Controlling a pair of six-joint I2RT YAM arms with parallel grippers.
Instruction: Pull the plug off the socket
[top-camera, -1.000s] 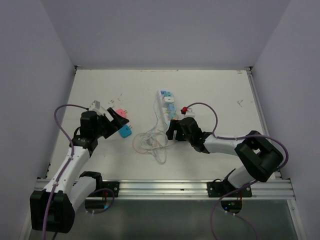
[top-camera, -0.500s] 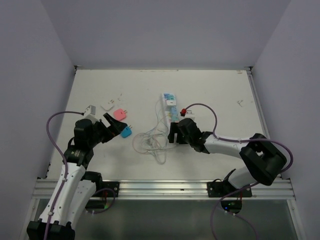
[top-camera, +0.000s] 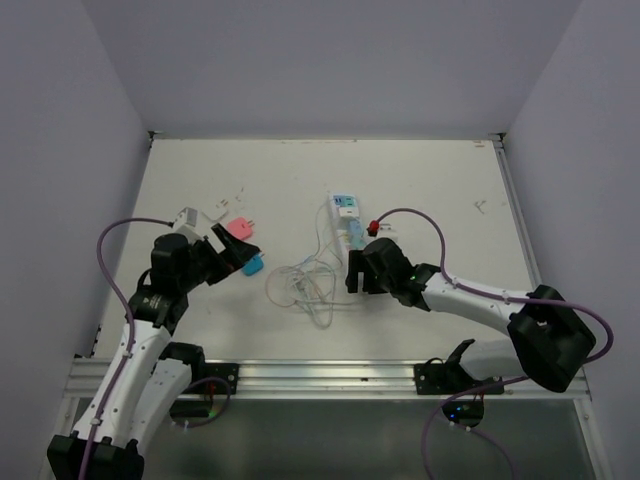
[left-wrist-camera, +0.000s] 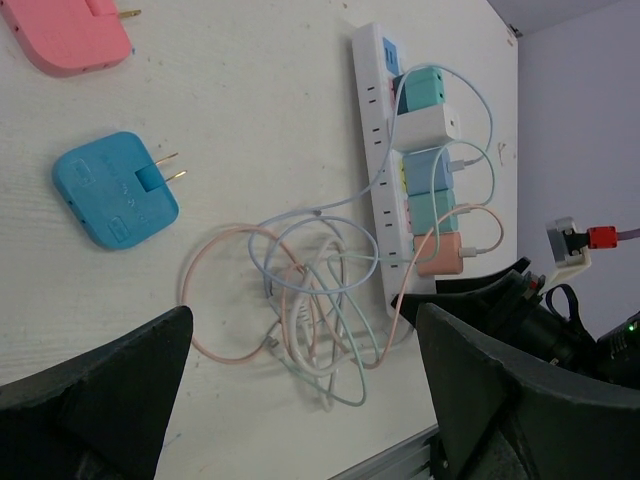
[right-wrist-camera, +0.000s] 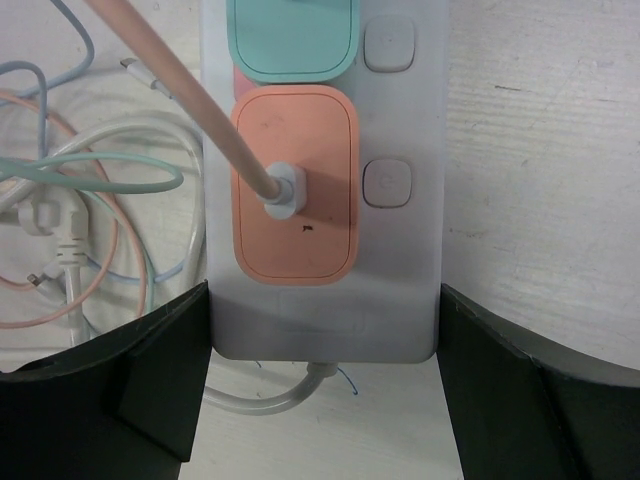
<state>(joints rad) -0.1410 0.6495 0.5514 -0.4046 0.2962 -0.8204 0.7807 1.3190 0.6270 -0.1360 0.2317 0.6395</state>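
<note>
The socket (top-camera: 346, 218) is a long white power strip lying mid-table. Several plug cubes sit in it in a row. The nearest is the orange plug (right-wrist-camera: 295, 185), with a teal plug (right-wrist-camera: 290, 35) behind it. My right gripper (right-wrist-camera: 322, 300) stands at the strip's near end, one finger against each long side, shut on it. In the top view the right gripper (top-camera: 356, 272) covers that end. My left gripper (top-camera: 235, 252) hovers open to the left, above the loose blue plug (left-wrist-camera: 110, 190), holding nothing. The left wrist view shows the socket (left-wrist-camera: 372, 150) at the upper right.
A tangle of pastel cables (top-camera: 303, 285) lies left of the strip's near end. Loose pink (top-camera: 238, 228) and white (top-camera: 215, 211) plugs lie at the left. The strip's own white cord (right-wrist-camera: 260, 400) curls off its near end. A red connector (top-camera: 371, 223) sits on my right wrist's purple cable.
The right gripper has moved nearer and rightward, and the socket has shifted with it. The left arm has drawn back a little toward the near left, still open.
</note>
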